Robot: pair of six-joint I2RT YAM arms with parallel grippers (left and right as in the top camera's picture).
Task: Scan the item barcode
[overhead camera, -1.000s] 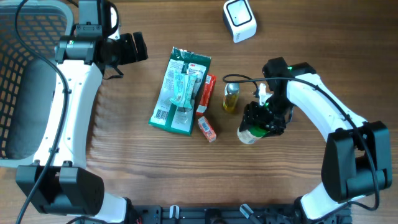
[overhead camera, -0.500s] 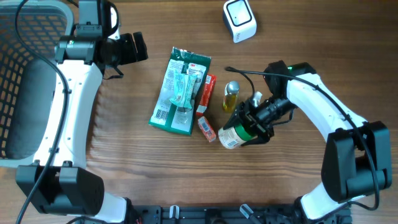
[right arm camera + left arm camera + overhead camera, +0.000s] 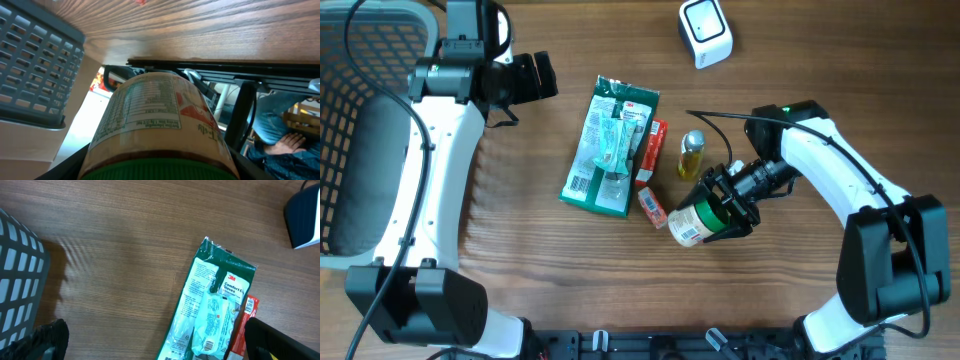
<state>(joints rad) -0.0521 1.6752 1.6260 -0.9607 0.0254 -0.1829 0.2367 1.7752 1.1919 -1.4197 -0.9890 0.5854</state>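
While the right tool (image 3: 725,208) clamps a jar (image 3: 692,224) with a green lid and a white printed label, its jaws stand partly apart around the lid end, one on each side. The jar is tipped onto its side with its base pointing toward the near left of the tabletop (image 3: 520,240). It sits just to the right of a small red box (image 3: 653,207), and whether it touches the wood cannot be told from above. From the right wrist view the jar (image 3: 160,120) fills the middle of the frame, with a nutrition table on its label facing the camera and the green lid at the bottom edge. A grey slatted basket (image 3: 35,60) shows off to one side. The white barcode scanner (image 3: 705,32) stands at the far edge of the tabletop, well apart from the jar, and its face does not look toward the label. Between the two arms lies a green 3M package (image 3: 610,145) with a longer red box (image 3: 652,150) touching its right edge. A little bottle of yellow liquid with a silver cap (image 3: 691,156) stands just beside that, near the jar. The left tool (image 3: 546,76) hangs wide apart and holds nothing, near the far left of the tabletop beside the basket (image 3: 360,130). In the left wrist view the 3M package (image 3: 210,310) lies below, the scanner (image 3: 304,220) peeks in at the upper right corner, and the basket (image 3: 20,280) runs along the left edge.
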